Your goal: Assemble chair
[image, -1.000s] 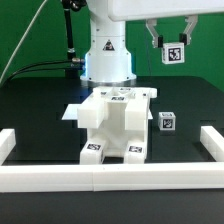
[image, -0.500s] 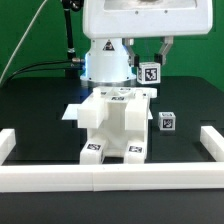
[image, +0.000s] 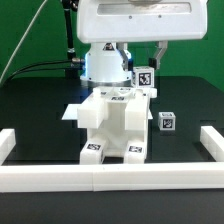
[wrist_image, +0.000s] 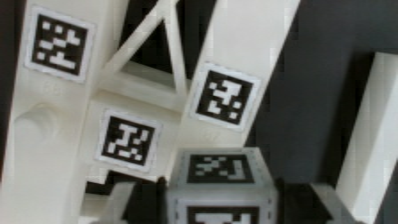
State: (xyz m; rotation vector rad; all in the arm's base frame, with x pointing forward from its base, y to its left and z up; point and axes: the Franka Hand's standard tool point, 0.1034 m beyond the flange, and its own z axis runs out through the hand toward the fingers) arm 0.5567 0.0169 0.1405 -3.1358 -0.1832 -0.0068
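Observation:
The partly built white chair point(image: 112, 125) stands mid-table, with tags on its top and front feet. My gripper point(image: 145, 70) hangs just above its far right top corner, shut on a small white tagged cube point(image: 145, 75). A second small tagged cube point(image: 167, 122) lies on the table to the exterior view's right of the chair. In the wrist view the held cube point(wrist_image: 217, 185) sits between my dark fingers point(wrist_image: 128, 200), with the chair's tagged panels point(wrist_image: 222, 95) close behind it.
A long low white border wall point(image: 110, 178) runs along the front, with short side pieces at the left point(image: 8, 142) and right point(image: 212, 140). The arm's white base point(image: 105, 62) stands behind the chair.
My gripper has carried the cube from the upper right, leftward and down, to just above the chair's far right top corner.

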